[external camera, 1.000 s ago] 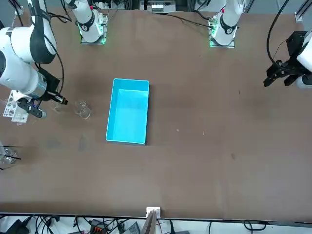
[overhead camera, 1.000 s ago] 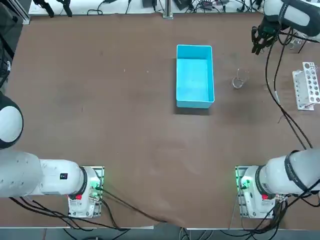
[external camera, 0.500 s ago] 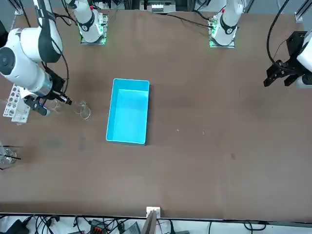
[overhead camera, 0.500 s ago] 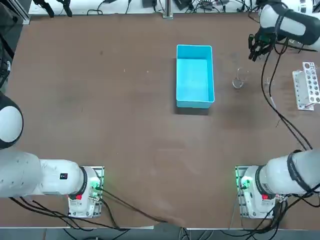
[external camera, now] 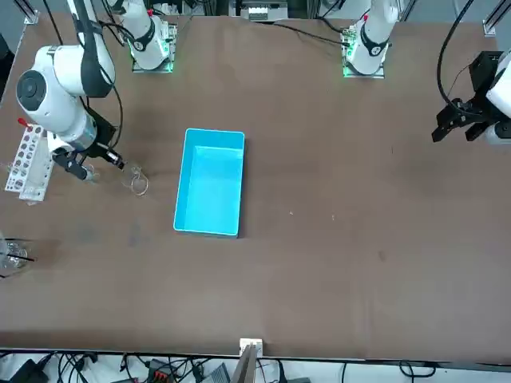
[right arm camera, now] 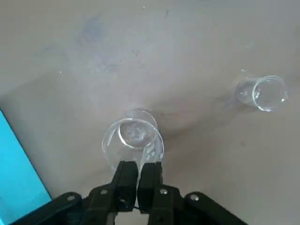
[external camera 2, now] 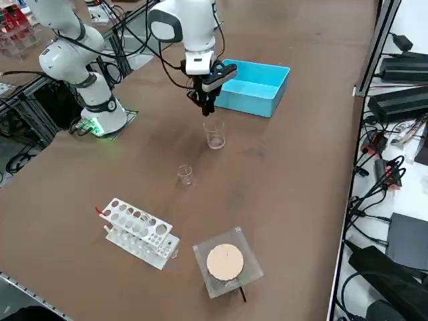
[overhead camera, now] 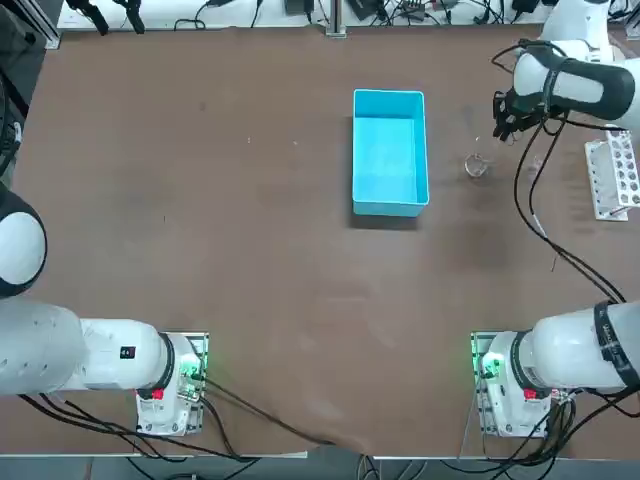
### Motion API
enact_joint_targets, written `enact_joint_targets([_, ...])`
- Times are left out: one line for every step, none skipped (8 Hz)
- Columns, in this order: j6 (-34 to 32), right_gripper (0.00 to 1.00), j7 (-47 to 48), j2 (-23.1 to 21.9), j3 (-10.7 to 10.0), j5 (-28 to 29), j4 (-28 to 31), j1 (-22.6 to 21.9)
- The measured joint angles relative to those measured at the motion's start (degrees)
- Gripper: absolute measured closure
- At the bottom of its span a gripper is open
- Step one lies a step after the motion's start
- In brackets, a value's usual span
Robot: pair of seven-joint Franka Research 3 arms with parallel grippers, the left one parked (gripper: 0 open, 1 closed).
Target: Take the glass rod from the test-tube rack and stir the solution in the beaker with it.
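Observation:
The beaker (overhead camera: 477, 165) (external camera: 139, 182) (external camera 2: 215, 136) stands upright right of the blue tray; the solution in it barely shows. My right gripper (overhead camera: 505, 110) (external camera: 80, 163) (external camera 2: 206, 107) hangs just above it, a little to the far right of it in the top view. In the wrist view the fingertips (right arm camera: 139, 165) sit over the beaker's (right arm camera: 133, 140) rim, shut with a slim slit between them. The clear glass rod they pinch is scarcely visible. The white test-tube rack (overhead camera: 615, 175) (external camera: 28, 159) (external camera 2: 137, 231) lies at the table's right edge.
The blue tray (overhead camera: 388, 150) (external camera 2: 254, 85) lies just left of the beaker. A tinier clear glass (external camera 2: 185, 175) (right arm camera: 261, 93) stands between beaker and rack. A wire gauze with a round pale centre stands beyond the rack at the far right.
My right gripper has moved down and a little leftward and nearer, to just above the beaker. It has stayed shut.

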State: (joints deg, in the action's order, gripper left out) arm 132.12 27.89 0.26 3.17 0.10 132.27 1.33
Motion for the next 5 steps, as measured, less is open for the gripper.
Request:
enact_joint_targets([2.76,0.94,0.18,0.01,0.00,0.00,1.57,0.00])
enact_joint_targets([5.03,0.94,0.31,0.02,-0.01,0.00,2.94,0.00])
enact_joint_targets([6.65,0.94,0.67,0.10,-0.01,0.00,4.06,0.00])
enact_joint_targets([7.57,0.94,1.38,0.35,-0.01,0.00,4.80,-0.09])
enact_joint_targets([8.31,0.94,2.25,0.68,0.00,0.00,5.07,-0.41])
